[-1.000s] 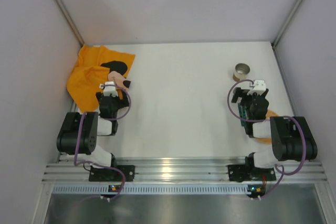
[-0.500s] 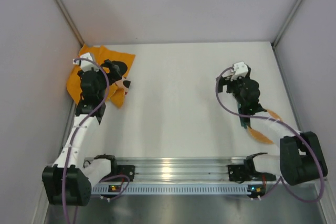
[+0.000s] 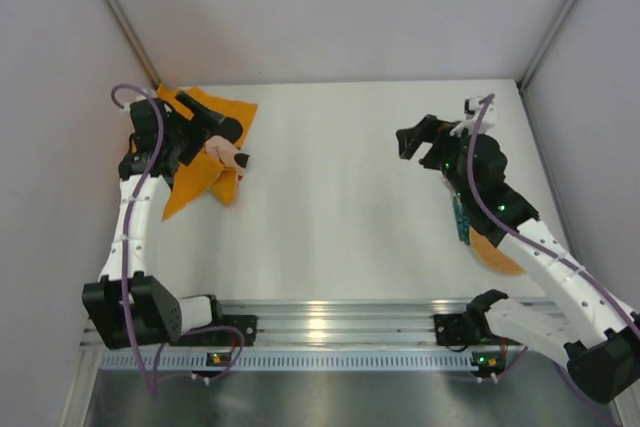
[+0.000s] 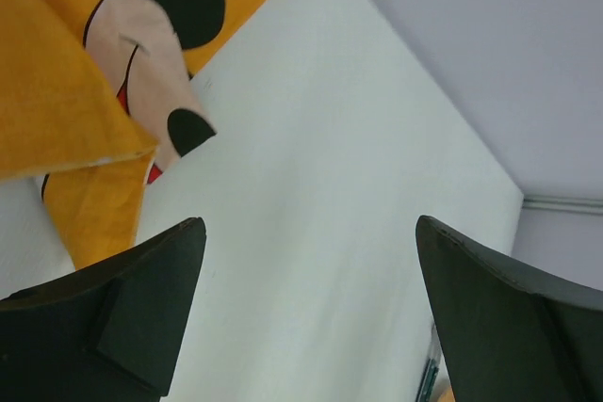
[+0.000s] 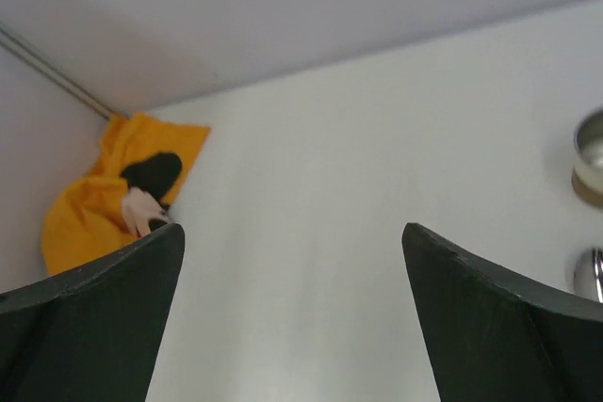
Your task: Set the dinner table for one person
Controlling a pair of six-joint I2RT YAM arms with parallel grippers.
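At the far left corner of the large plain white rectangular tabletop (image 3: 340,207), which spreads from the arms' bases at the near edge to the grey back wall, lies a crumpled orange cloth printed with a Mickey Mouse face (image 3: 232,107). The left arm stretches up along the left wall, and the left gripper (image 3: 212,125) hangs over that cloth, pointing to the right across it; whether it touches the fabric cannot be told from above. In the left wrist view its two black fingers (image 4: 141,308) stand spread wide, gripping nothing, with the folded orange edge and the printed face up to the left and white table ahead. Further right, the right gripper (image 3: 415,137) hovers above the far right part of the table, facing left. In the right wrist view its jaws are likewise spread wide and hold nothing, and the cloth shows small in the distant corner. At the right edge of that view a round shiny metal cup (image 5: 589,162) stands on the table, and just nearer sits another small shiny metal thing (image 5: 591,275), cut off by the frame and too partial to identify. Under the right forearm in the top view a flat rounded orange item (image 3: 497,255) lies near the table's right edge, partly hidden, with a thin greenish strip (image 3: 460,219) just beside it
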